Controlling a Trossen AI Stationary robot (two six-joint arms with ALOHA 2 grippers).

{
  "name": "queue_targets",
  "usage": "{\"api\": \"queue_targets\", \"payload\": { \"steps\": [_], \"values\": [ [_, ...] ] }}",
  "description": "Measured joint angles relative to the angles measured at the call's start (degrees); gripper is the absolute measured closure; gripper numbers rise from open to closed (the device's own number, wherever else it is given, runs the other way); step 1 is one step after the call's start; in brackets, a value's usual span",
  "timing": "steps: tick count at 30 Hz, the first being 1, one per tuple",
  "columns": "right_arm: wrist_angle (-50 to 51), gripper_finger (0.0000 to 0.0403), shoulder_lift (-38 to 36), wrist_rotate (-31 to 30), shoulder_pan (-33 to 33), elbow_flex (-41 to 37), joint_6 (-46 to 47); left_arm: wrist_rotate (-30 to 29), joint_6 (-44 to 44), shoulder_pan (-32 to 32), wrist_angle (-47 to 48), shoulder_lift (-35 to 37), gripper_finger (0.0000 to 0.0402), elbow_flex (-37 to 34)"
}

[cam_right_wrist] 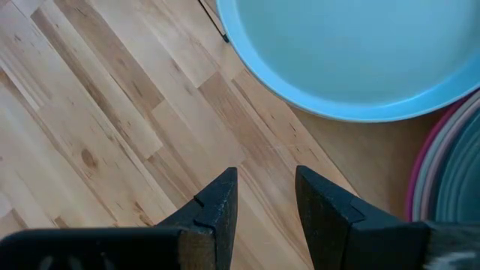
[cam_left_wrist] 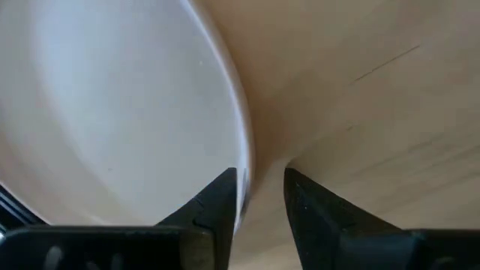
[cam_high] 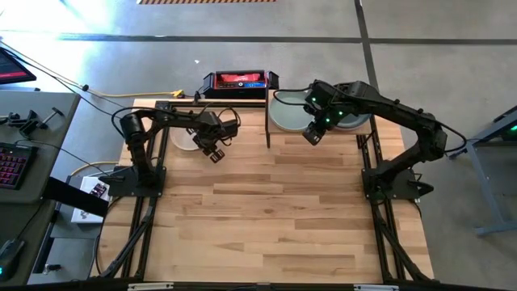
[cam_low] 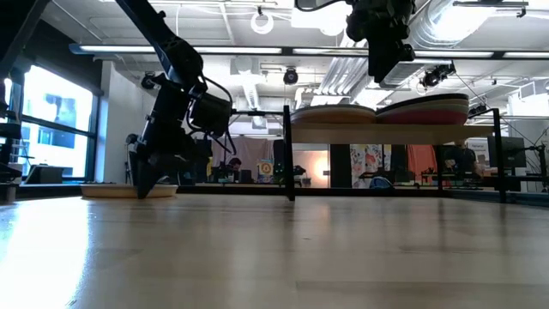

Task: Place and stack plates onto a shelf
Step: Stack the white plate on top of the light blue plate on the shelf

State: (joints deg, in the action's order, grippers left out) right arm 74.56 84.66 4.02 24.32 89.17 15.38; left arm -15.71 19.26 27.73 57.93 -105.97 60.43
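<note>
While the near stretch of the light plank tabletop (cam_high: 275, 210) is lying bare, the work is gathering toward its far edge. On the left side, the left gripper (cam_high: 215, 152) is reaching down to the round, shallow, cream-white matte plate (cam_high: 183, 137) resting flat on the tabletop, its fingers (cam_left_wrist: 217, 202) parted a little and straddling the plate's rim (cam_left_wrist: 244, 150), one finger over the plate and one on the wood outside it; they do not look clenched yet, and this placing seems chosen so that a pinch on the thin edge can lift the plate. Farther back and to the right, the right gripper (cam_high: 313, 134) is hovering with its fingers (cam_right_wrist: 214, 217) released and holding nothing, just off the front edge of the flat light-wood shelf on thin black posts (cam_low: 390, 135). On that shelf, the pale green round plate (cam_high: 288, 113) is sitting beside a stack with salmon and grey rims (cam_right_wrist: 442, 180), apparently keeping two piles side by side.
</note>
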Motion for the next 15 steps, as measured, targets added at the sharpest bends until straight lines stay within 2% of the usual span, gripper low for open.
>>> {"api": "queue_targets", "payload": {
  "steps": [8,15],
  "values": [
    [0.0,0.0289,0.0,0.0,0.0,0.0,0.0,0.1,-2.6,-0.6,0.7,0.1,0.0391,-0.2],
    [0.0,0.0289,0.0,0.0,0.0,0.0,0.0,0.2,-3.9,-4.1,3.5,0.1,0.0398,-0.2]
  ]
}}
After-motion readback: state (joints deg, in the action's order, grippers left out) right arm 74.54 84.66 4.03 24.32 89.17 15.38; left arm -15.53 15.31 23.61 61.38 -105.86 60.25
